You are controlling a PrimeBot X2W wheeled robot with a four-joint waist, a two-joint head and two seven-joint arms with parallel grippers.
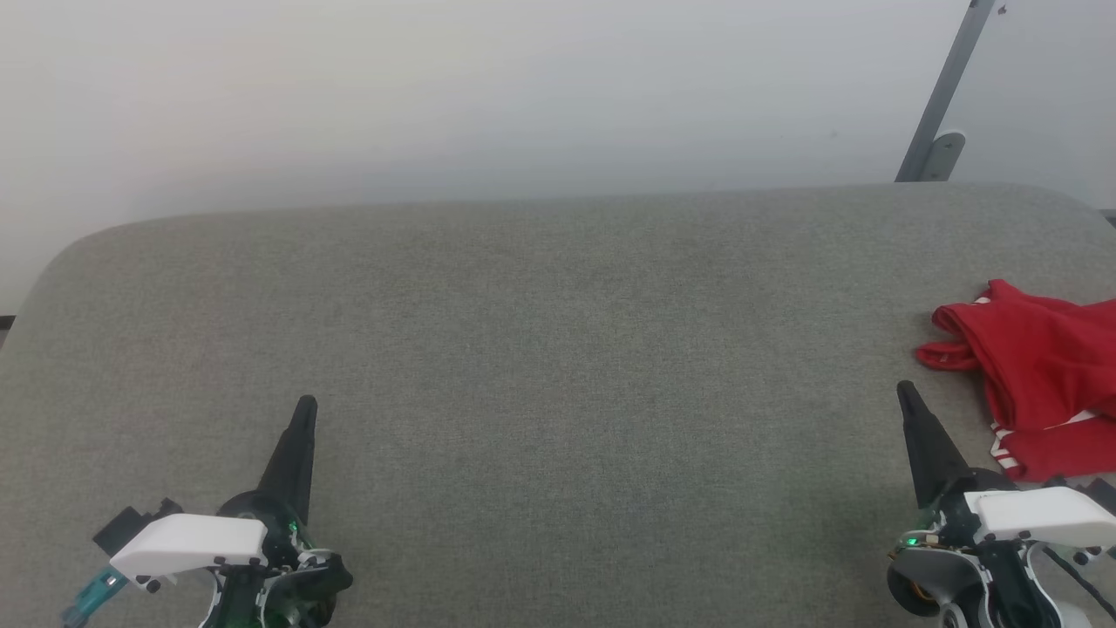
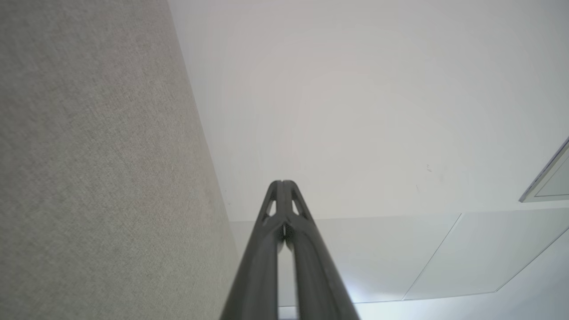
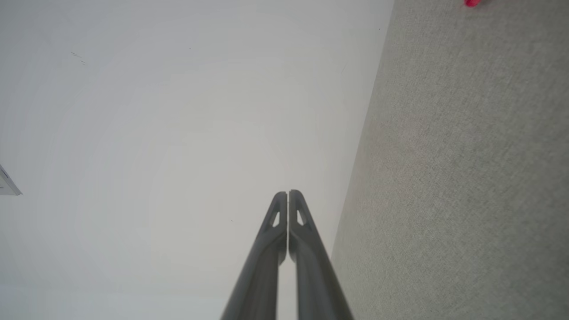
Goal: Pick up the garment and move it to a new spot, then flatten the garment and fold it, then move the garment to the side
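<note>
**A soft red fabric shirt (image 1: 1042, 375) on a broad grey-green woven-cloth surface (image 1: 558, 349)**

We see the surface stretching across the whole head view, flat and evenly textured, with rounded far corners on both sides. Its weave looks fine and uniform, with only faint shading from place to place. The shirt rests directly on it at the far right, crumpled into a loose heap and cut off by the picture's right edge. Its red folds bunch toward the left into a rolled lip. A band of red-and-white striped trim shows along its near side. In the right wrist view we catch a small speck of red at the top edge, lying on the same cloth.
</note>
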